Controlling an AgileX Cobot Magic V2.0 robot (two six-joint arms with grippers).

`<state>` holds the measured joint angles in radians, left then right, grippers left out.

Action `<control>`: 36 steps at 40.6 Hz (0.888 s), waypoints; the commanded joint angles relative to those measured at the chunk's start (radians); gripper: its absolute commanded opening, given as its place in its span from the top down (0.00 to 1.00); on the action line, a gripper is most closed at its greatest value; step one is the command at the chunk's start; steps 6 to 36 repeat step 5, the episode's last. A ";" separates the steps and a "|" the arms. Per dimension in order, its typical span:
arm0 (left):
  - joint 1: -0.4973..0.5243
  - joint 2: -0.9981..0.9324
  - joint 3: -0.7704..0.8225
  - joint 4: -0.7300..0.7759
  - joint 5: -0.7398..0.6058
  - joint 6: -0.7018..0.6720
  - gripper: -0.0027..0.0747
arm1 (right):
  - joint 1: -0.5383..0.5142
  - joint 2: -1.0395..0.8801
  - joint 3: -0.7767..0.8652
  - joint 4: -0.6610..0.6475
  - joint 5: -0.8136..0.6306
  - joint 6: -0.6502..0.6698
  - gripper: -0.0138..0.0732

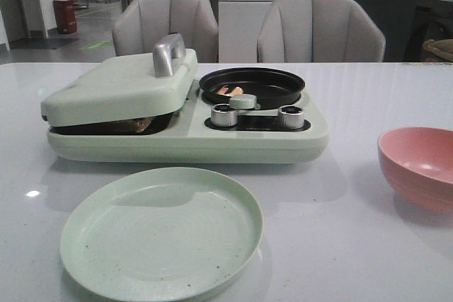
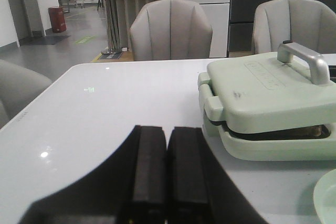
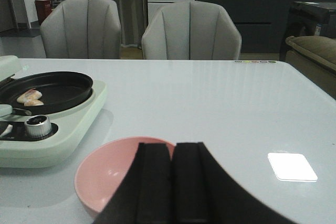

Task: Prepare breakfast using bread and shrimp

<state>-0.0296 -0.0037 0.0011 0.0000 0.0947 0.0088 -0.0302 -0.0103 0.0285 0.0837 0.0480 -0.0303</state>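
A pale green breakfast maker [image 1: 255, 143] sits mid-table. Its press lid [image 1: 120, 86], with a silver handle [image 1: 168, 53], is lowered almost flat. A brown sliver of bread [image 1: 142, 124] shows in the gap under the lid, and the same bread [image 2: 314, 130] shows in the left wrist view. Two small pink shrimp [image 1: 230, 91] lie in the black round pan [image 1: 272, 86]; the right wrist view also shows the shrimp [image 3: 29, 98]. My left gripper [image 2: 167, 129] is shut and empty, left of the press. Over the pink bowl, my right gripper [image 3: 172, 145] is shut and empty. Neither gripper appears in the front view.
An empty pale green plate [image 1: 92, 245] lies in front of the maker. An empty pink bowl [image 1: 417, 167] stands at the right; its rim [image 3: 100, 156] is just under my right fingers. Two silver knobs [image 1: 224, 115] face forward. Two grey chairs stand behind the table.
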 commanded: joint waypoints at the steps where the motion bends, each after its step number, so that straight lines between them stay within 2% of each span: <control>1: -0.008 -0.018 0.031 -0.007 -0.087 -0.001 0.84 | 0.001 -0.022 -0.018 0.000 -0.095 -0.001 0.80; 36: -0.008 -0.018 0.031 -0.007 -0.087 -0.001 0.84 | 0.001 -0.022 -0.018 0.000 -0.095 -0.001 0.80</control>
